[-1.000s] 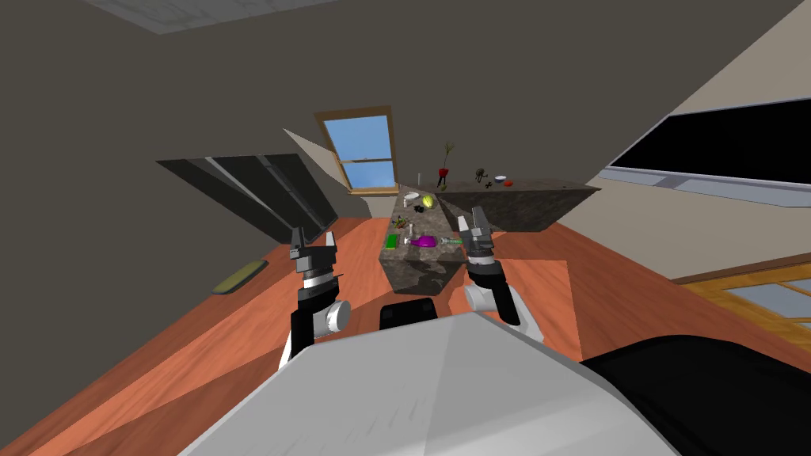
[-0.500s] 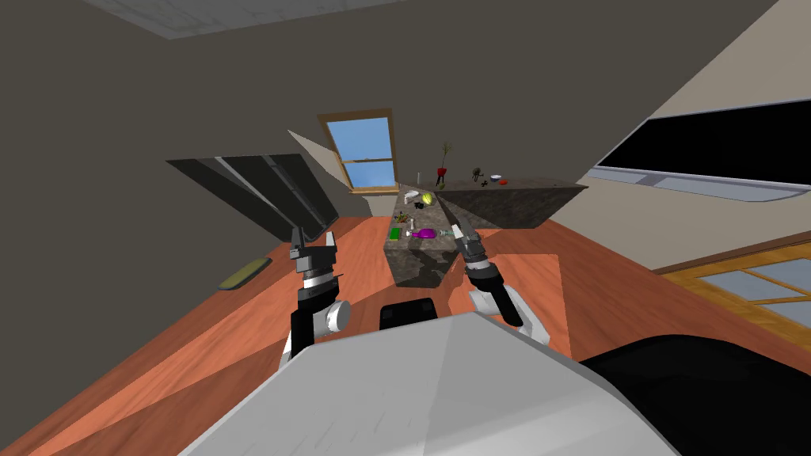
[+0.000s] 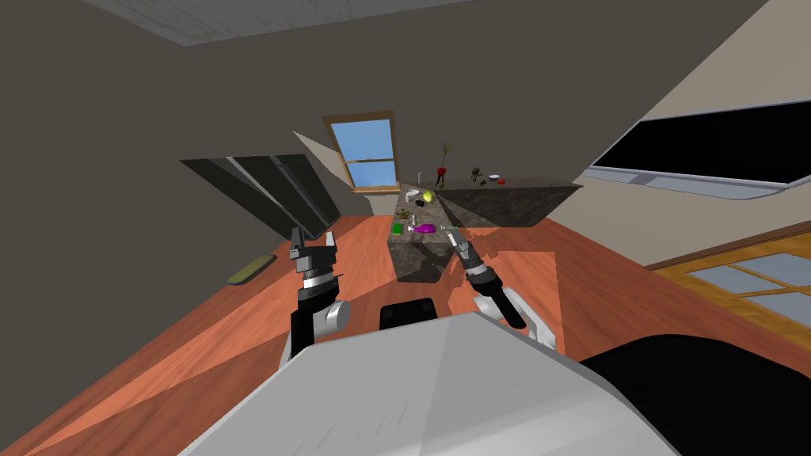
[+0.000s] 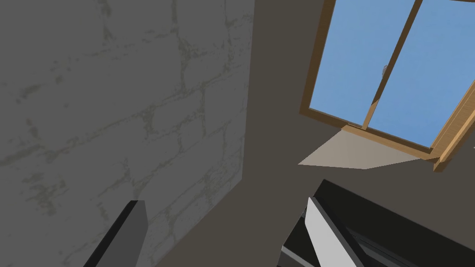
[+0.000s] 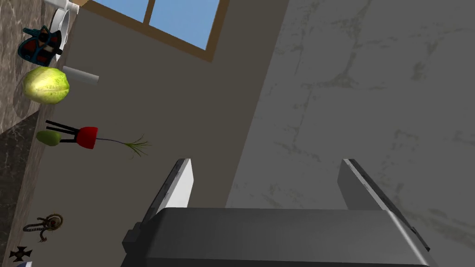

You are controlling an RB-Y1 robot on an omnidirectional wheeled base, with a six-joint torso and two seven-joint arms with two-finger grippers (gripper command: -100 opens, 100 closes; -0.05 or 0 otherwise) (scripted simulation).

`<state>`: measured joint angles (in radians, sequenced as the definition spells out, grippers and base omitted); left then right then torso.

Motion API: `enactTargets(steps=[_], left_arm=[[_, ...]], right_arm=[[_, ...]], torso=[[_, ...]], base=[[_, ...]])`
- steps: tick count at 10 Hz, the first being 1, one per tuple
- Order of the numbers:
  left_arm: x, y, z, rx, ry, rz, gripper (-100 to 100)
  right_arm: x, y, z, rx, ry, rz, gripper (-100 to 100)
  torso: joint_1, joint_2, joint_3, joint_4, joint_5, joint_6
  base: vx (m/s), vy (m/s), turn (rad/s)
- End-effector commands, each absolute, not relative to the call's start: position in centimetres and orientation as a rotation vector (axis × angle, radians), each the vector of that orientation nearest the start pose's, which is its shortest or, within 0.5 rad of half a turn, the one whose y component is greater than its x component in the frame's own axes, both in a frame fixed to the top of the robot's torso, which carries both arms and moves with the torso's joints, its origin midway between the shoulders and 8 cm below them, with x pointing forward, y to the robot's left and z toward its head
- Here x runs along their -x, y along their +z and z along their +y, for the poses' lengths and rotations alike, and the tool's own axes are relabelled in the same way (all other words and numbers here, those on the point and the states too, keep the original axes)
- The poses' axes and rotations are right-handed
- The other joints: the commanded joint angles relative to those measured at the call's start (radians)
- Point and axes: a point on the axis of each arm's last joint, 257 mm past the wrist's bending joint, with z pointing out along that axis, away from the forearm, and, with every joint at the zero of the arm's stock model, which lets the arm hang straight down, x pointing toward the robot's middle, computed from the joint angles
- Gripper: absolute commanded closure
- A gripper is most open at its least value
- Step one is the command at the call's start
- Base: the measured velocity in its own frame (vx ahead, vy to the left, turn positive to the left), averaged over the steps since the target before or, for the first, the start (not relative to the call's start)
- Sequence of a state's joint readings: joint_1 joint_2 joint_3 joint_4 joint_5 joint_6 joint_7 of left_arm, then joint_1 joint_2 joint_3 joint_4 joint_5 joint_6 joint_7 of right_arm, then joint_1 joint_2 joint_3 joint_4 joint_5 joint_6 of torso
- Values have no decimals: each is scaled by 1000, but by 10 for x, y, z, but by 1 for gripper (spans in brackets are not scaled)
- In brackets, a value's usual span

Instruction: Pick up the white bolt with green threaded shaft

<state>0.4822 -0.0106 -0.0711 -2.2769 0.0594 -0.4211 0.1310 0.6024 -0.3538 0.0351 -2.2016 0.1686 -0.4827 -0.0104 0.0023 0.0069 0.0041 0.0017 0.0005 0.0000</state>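
**Bolt not yet grasped**

Our right gripper (image 3: 454,236), fingers spread wide and empty, hovers at the near right corner of the dark marbled stone counter (image 3: 420,261). The small white bolt with green threaded shaft (image 3: 449,229) lies by that corner, beside a purple bottle-shaped thing (image 3: 426,229). Our left gripper (image 3: 314,239) hangs open and empty. We judge that the final approach, grip and lift remain.

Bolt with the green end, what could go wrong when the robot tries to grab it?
The bolt looks tiny and lies near the edge of the counter, so a nudge from the open right gripper might roll it off onto the floor. The purple object lies close beside it, so the gripper could bump that instead.
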Motion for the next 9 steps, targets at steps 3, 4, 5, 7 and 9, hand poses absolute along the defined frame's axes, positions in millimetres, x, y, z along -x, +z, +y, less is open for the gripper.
enactTargets(steps=[3,4,5,7,9], left_arm=[[-361,13,262,817,-1524,575,0],[-361,13,262,817,-1524,575,0],[-361,13,262,817,-1524,575,0],[-361,13,262,817,-1524,575,0],[-361,13,262,817,-1524,575,0]], right_arm=[[-350,-119,-239,-367,1082,1299,-100],[-350,-121,-240,-371,1080,1304,-100],[-348,-143,-242,-338,1043,1374,-100],[-345,-168,-248,-306,1001,1450,-100],[-341,-192,-254,-267,957,1524,-100]], torso=[[1,0,0,0,0,0],[1,-1,-1,0,0,0],[1,-3,-2,-1,0,0],[3,-2,-1,0,1,0],[1,-4,-2,-1,0,0]], base=[[-109,59,29],[-56,44,20],[-64,46,62],[-78,73,57],[-38,41,53]])
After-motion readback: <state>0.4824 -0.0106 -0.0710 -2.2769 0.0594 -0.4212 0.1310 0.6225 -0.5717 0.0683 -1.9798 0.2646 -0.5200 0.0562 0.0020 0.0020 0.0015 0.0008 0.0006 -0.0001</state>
